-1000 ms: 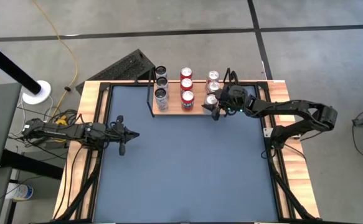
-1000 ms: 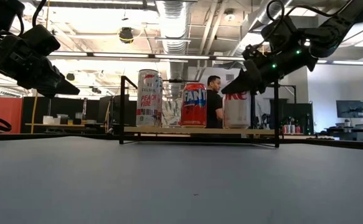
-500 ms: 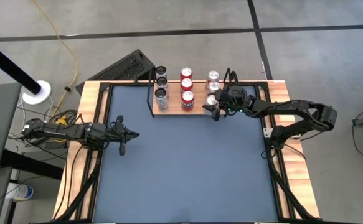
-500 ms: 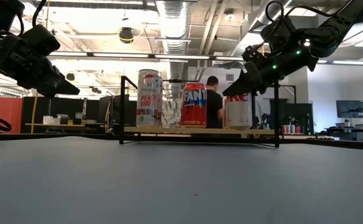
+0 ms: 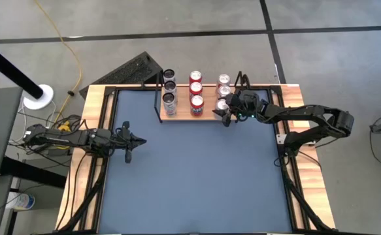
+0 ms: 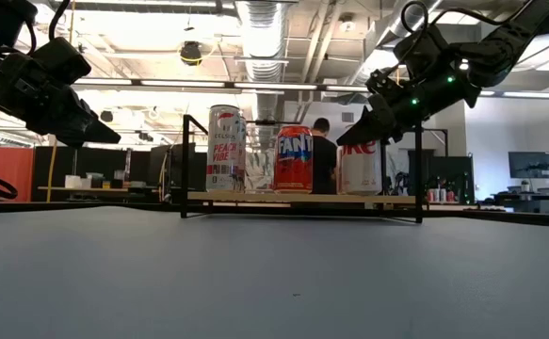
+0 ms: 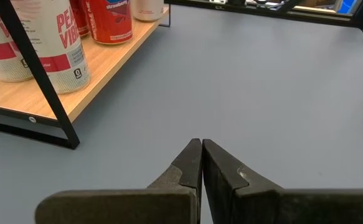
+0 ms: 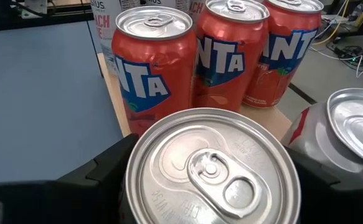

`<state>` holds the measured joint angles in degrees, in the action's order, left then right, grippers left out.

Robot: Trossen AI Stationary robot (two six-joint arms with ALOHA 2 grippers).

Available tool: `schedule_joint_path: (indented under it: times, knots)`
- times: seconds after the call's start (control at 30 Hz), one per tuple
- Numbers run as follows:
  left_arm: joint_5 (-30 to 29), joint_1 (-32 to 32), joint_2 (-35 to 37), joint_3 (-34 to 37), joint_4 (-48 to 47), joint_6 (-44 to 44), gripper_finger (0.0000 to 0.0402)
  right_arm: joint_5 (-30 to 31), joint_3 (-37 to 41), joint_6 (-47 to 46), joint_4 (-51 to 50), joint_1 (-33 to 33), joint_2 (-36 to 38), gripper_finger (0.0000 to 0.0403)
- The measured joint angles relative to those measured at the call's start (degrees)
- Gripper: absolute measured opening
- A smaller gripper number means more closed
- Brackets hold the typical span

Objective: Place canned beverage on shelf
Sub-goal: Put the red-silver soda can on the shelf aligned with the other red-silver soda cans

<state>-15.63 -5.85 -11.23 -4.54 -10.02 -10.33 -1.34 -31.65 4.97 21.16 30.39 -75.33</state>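
The shelf (image 5: 180,116) is a light-wood board on a black wire frame at the table's far edge. It carries three rows of cans: white peach cans (image 5: 169,88), red Fanta cans (image 8: 153,68) and white cans (image 5: 223,85). The near white can (image 8: 212,168) stands upright with its base on the board (image 6: 293,197). My right gripper (image 6: 349,139) is at its top, one finger on each side. My left gripper (image 7: 201,146) is shut and holds nothing, hanging above the table's left part (image 5: 142,139). My right gripper has one finger (image 8: 116,158) at each side of the near white can's upper wall, just below the rim (image 8: 137,146). It slants down from the table's right. I cannot tell whether the fingers touch the wall. The can stands upright on the shelf board.
The blue-grey table top (image 5: 197,176) lies bare in front of the shelf. A black frame post (image 6: 417,174) stands right beside the white can. A wooden rim (image 5: 89,163) runs along the table's sides. A person (image 6: 323,155) stands in the room behind the shelf.
Both arms have kept still. The person behind the shelf has turned away.
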Motion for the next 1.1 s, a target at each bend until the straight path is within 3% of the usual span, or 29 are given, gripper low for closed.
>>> schedule_joint_path:
  times: [0.27,0.7,0.97,1.1]
  knots:
    - [0.0,0.0,0.0,0.0,0.0,0.0,0.0000,0.2,-1.7,0.2,-2.3,0.0,-0.2,0.0313]
    - [0.0,0.0,0.0,0.0,0.0,0.0,0.0000,0.5,-4.5,1.1,-5.2,0.0,-0.1,0.0367]
    - [0.0,0.0,0.0,0.0,0.0,0.0,0.0000,1.3,-7.7,1.7,-6.5,0.1,0.1,0.0370]
    - [0.0,0.0,0.0,0.0,0.0,0.0,0.0000,0.9,-10.2,1.6,-11.7,-0.3,0.4,0.0370]
